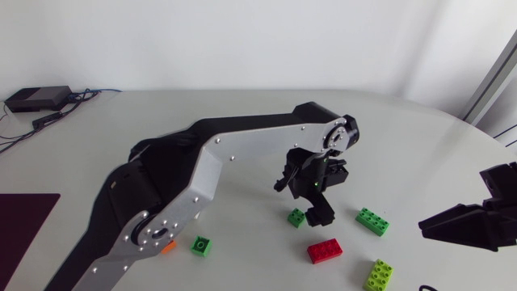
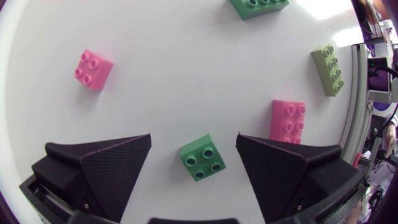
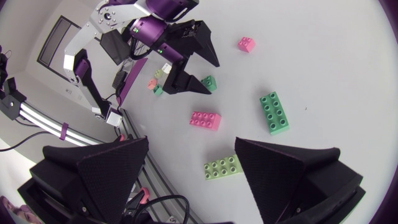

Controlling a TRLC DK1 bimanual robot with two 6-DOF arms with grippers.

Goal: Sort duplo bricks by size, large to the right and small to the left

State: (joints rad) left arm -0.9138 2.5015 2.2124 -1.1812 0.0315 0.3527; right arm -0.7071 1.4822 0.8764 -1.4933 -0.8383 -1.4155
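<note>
Left wrist view shows the left gripper (image 2: 194, 137) spread wide, its fingers standing on either side of a small green brick (image 2: 202, 157) that lies on the white table (image 2: 186, 62), touching neither. A red brick (image 1: 324, 250) lies near it, with a large green brick (image 1: 371, 221) and a lime brick (image 1: 378, 275) further right. The right gripper (image 3: 193, 142) hangs over the table's right side, fingers released, grasping nothing.
</note>
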